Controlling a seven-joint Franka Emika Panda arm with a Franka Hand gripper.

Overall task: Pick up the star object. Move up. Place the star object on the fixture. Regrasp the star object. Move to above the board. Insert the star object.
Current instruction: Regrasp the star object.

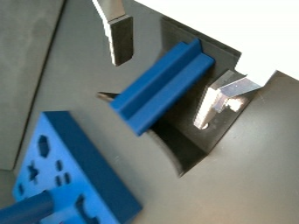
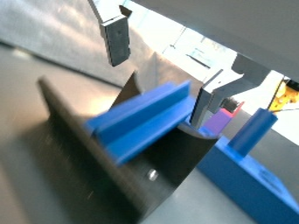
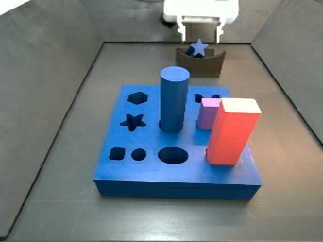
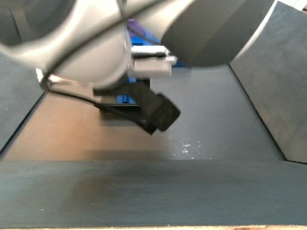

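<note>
I've got the claw (image 1: pixel 170 66) hanging right over the fixture (image 3: pixel 206 63) at the far end of the floor, and its jaws are spread wide with nothing between them. In both wrist views one silver finger (image 1: pixel 121 37) stands on one side of the star object (image 1: pixel 167 86) and the other finger on the opposite side, both clear of the blue. So the piece is released, not gripped.

The star object (image 2: pixel 146 118) is lying in the scooped notch on top of the fixture (image 2: pixel 117 162), propped so its ridged length runs between my fingers. That cradle makes sense to me: it holds the prism steady and tilted so I can take a fresh hold at a better angle for insertion. In a side view the star-shaped end (image 3: pixel 198 47) faces the camera, just under the claw (image 3: pixel 199 38).

I read this as the regrasp step, placing done, closing not yet done.

The board (image 3: pixel 151 165) sits nearer the camera, well apart from the fixture, its star hole (image 3: pixel 131 121) open and waiting. A tall blue cylinder (image 3: pixel 173 99), a red block (image 3: pixel 232 130) and a purple piece (image 3: pixel 209 112) already stand in it.

The remaining side view is mostly blocked by the arm.
</note>
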